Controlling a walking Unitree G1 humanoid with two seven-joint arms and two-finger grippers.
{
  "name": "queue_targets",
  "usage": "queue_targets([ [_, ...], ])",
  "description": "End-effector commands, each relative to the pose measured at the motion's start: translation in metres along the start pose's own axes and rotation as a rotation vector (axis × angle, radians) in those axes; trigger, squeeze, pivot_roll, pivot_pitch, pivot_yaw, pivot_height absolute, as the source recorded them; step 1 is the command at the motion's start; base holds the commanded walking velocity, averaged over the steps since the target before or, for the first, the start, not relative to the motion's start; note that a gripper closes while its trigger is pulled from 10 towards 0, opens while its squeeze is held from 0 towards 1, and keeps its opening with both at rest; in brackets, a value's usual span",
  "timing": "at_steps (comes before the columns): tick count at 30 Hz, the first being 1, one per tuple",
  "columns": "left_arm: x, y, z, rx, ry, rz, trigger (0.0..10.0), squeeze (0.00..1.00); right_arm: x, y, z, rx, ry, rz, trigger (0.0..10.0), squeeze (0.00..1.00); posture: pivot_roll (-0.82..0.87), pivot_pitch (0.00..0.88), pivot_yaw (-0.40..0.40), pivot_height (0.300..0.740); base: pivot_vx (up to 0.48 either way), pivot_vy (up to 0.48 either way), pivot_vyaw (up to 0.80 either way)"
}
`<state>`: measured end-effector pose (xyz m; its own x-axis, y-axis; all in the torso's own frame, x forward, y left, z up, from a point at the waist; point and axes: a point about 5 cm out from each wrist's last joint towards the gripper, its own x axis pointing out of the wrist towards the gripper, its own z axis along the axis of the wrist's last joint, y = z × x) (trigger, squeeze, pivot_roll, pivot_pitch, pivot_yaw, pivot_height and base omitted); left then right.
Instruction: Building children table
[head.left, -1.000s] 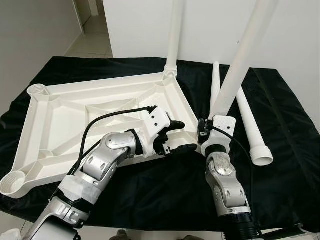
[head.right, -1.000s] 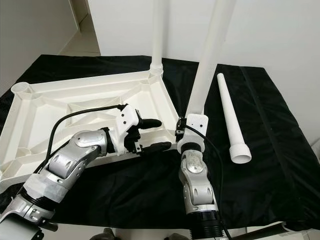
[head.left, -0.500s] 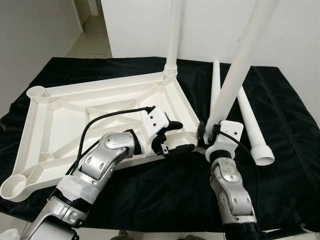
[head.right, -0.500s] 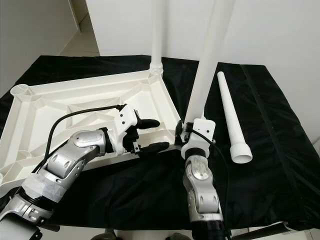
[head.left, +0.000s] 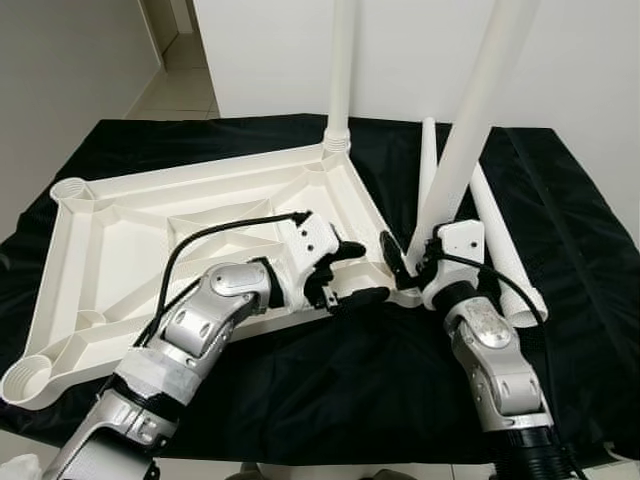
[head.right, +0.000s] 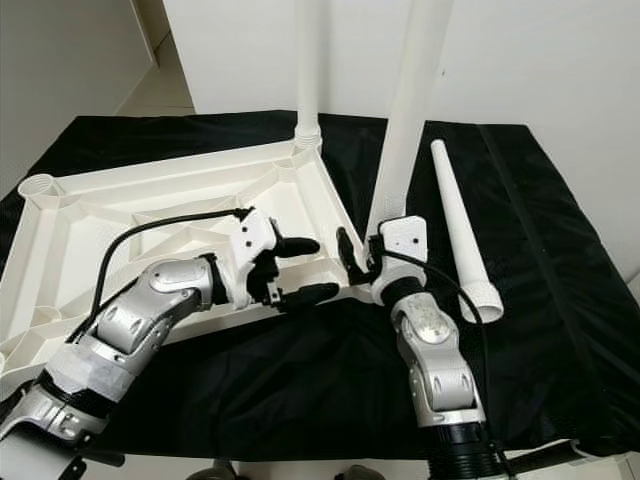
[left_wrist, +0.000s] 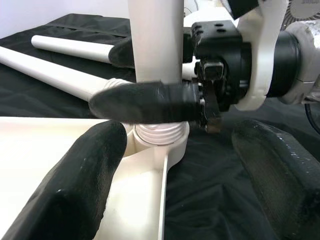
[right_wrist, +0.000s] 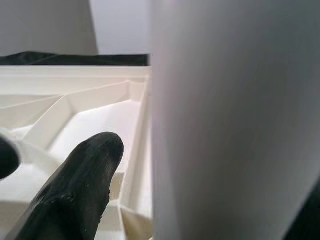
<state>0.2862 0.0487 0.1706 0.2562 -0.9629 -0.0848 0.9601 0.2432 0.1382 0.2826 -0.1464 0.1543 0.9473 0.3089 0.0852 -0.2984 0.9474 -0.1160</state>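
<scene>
The white tabletop (head.left: 130, 240) lies upside down on the black cloth. One white leg (head.left: 340, 70) stands upright in its far corner socket. A second leg (head.left: 470, 120) leans slightly at the near right corner, with its threaded end in the socket (left_wrist: 161, 134). My right gripper (head.left: 410, 258) is open around this leg just above the socket, and one of its fingers (left_wrist: 145, 102) crosses the leg. My left gripper (head.left: 365, 275) is open beside that corner, its fingers (left_wrist: 85, 185) straddling the tabletop's edge without touching the leg.
Two loose white legs (head.left: 500, 250) lie on the cloth to the right of the tabletop. The black cloth (head.left: 330, 380) covers the whole work surface. A white wall rises behind, and a doorway opens at the far left.
My right forearm has swung to the right and its wrist has turned round the leg's base; one finger now shows left of the leg. The left gripper has held still.
</scene>
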Motion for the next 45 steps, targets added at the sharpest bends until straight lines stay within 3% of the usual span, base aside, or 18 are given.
queue_targets([
  [1, 0.002, -0.003, 0.002, 0.019, 0.003, -0.121, 10.0, 0.0, 0.0, 0.0, -0.007, 0.004, 0.033, 0.04, 10.0, 0.0, -0.04, 0.0, 0.055, 0.74, 0.0, 0.0, 0.0],
  [6, 0.003, -0.002, 0.003, 0.023, -0.001, -0.114, 10.0, 0.0, -0.002, 0.0, -0.013, -0.001, 0.053, 0.084, 10.0, 0.0, -0.03, 0.0, 0.048, 0.74, 0.0, 0.0, 0.0],
  [7, 0.003, -0.001, 0.003, 0.022, -0.002, -0.112, 10.0, 0.0, -0.002, 0.001, -0.014, -0.003, 0.061, 0.098, 5.0, 0.0, -0.03, 0.0, 0.046, 0.74, 0.0, 0.0, 0.0],
  [8, 0.003, -0.002, 0.003, 0.021, -0.003, -0.111, 10.0, 0.0, -0.003, 0.001, -0.015, -0.004, 0.064, 0.108, 3.5, 0.0, -0.03, 0.0, 0.047, 0.74, 0.0, 0.0, 0.0],
  [9, 0.003, -0.002, 0.003, 0.021, -0.003, -0.111, 10.0, 0.0, -0.003, 0.001, -0.015, -0.004, 0.064, 0.108, 3.5, 0.0, -0.03, 0.0, 0.047, 0.74, 0.0, 0.0, 0.0],
  [10, 0.003, -0.002, 0.004, 0.021, -0.004, -0.111, 10.0, 0.0, -0.004, 0.002, -0.016, 0.003, 0.065, 0.123, 0.0, 0.0, -0.02, 0.0, 0.048, 0.74, 0.0, 0.0, 0.0],
  [21, 0.002, 0.0, 0.005, 0.033, -0.002, -0.117, 10.0, 0.0, -0.005, 0.002, -0.017, 0.014, 0.065, 0.11, 0.0, 0.0, -0.02, 0.0, 0.047, 0.74, 0.0, 0.0, 0.0],
  [22, 0.001, 0.001, 0.005, 0.031, -0.005, -0.112, 10.0, 0.0, -0.006, 0.001, -0.017, 0.016, 0.07, 0.086, 0.8, 0.0, -0.02, 0.0, 0.041, 0.74, 0.0, 0.0, 0.0],
  [23, 0.0, 0.002, 0.005, 0.03, -0.006, -0.106, 10.0, 0.0, -0.005, 0.0, -0.017, 0.022, 0.071, 0.056, 10.0, 0.0, -0.03, 0.0, 0.034, 0.74, 0.0, 0.0, 0.0],
  [25, 0.0, 0.003, 0.006, 0.03, -0.007, -0.102, 10.0, 0.0, -0.005, -0.001, -0.016, 0.027, 0.071, 0.036, 10.0, 0.0, -0.03, 0.0, 0.034, 0.74, 0.0, 0.0, 0.0],
  [26, -0.001, 0.005, 0.003, 0.018, -0.005, -0.075, 10.0, 0.0, -0.004, -0.003, -0.013, 0.035, 0.067, -0.035, 10.0, 0.0, -0.04, 0.0, 0.029, 0.74, 0.0, 0.0, 0.0],
  [32, 0.0, 0.001, 0.003, 0.0, -0.019, -0.072, 10.0, 0.0, -0.004, -0.001, -0.015, 0.06, 0.066, -0.093, 10.0, 0.0, -0.03, 0.0, 0.027, 0.74, 0.0, 0.0, 0.0],
  [45, 0.001, 0.005, 0.004, 0.008, -0.014, -0.092, 10.0, 0.0, -0.005, -0.001, -0.015, 0.051, 0.065, -0.104, 10.0, 0.0, -0.05, 0.0, 0.037, 0.74, 0.0, 0.0, 0.0],
])
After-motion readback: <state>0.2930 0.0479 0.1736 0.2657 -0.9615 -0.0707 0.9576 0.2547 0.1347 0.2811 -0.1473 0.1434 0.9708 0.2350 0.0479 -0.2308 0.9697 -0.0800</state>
